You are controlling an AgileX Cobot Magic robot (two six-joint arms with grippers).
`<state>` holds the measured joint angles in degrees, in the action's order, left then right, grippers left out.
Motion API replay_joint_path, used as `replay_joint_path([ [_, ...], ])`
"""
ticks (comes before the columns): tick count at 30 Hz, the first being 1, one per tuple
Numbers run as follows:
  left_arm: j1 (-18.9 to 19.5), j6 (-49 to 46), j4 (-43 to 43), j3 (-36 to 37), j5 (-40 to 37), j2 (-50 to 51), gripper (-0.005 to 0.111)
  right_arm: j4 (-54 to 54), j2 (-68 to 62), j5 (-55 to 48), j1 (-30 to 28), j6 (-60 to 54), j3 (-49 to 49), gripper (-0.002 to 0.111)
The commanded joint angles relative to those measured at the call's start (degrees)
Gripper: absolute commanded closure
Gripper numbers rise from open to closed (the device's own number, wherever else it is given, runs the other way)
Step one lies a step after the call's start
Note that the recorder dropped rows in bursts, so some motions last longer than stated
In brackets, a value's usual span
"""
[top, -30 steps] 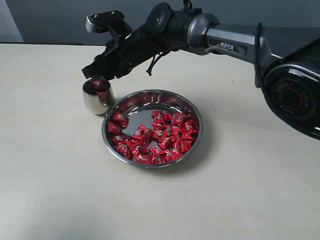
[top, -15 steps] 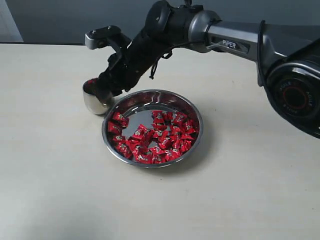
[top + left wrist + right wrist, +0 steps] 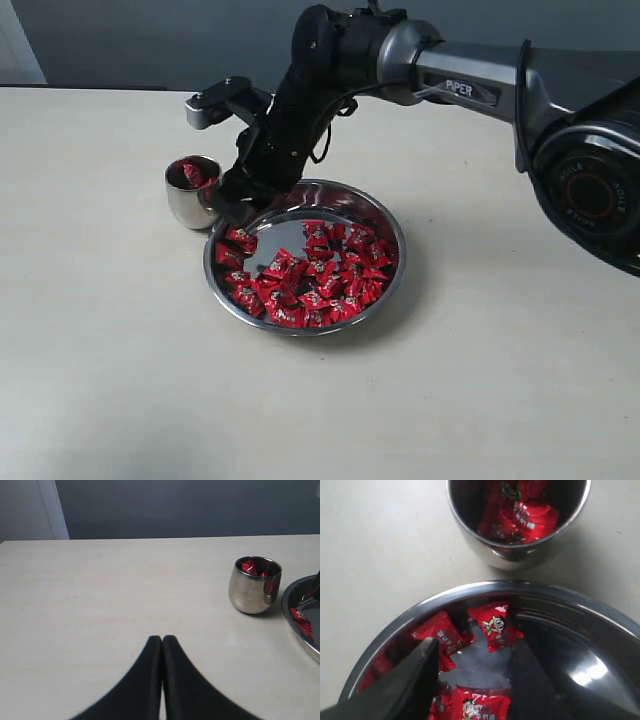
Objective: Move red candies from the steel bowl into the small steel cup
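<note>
The steel bowl [image 3: 398, 262] sits mid-table holding many red candies [image 3: 322, 277]. Just left of it stands the small steel cup [image 3: 190, 205], with a few red candies inside [image 3: 520, 517]. My right gripper [image 3: 232, 210] hangs open over the bowl's left part, beside the cup, and nothing is between its fingers. In the right wrist view that gripper [image 3: 475, 650] straddles bare steel, with a candy [image 3: 495, 625] just beyond it and the bowl's rim [image 3: 395, 630] near. My left gripper [image 3: 162, 639] is shut and empty, well short of the cup [image 3: 252, 592] and bowl [image 3: 300, 640].
The pale table top [image 3: 120, 350] spreads around the bowl and cup. The right arm's dark links [image 3: 450, 70] stretch over the back of the table from the right. A grey wall [image 3: 175, 505] rises behind the far edge.
My right gripper has swung from above the cup down and right to the bowl's left part. The cup, partly hidden half a second ago, shows more fully with candy in it.
</note>
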<state>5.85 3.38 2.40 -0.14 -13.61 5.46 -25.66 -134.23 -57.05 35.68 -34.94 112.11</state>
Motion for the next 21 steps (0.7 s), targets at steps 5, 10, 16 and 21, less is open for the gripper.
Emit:
replay_joint_path([
  [5, -0.29, 0.13, 0.08, 0.14, 0.24, -0.51, 0.106, 0.09, -1.01, 1.09, -0.22, -0.33, 0.15, 0.060],
  [10, -0.29, 0.13, 0.08, 0.14, 0.24, -0.51, 0.106, -0.66, -2.18, 1.59, -0.22, -0.33, 0.15, 0.060],
  [16, -0.29, 0.13, 0.08, 0.14, 0.24, -0.51, 0.106, -1.71, -2.36, 3.23, -0.22, -0.33, 0.15, 0.060],
  [21, -0.29, 0.13, 0.08, 0.14, 0.24, -0.51, 0.106, -2.22, -3.29, 3.97, -0.22, -0.33, 0.15, 0.060],
])
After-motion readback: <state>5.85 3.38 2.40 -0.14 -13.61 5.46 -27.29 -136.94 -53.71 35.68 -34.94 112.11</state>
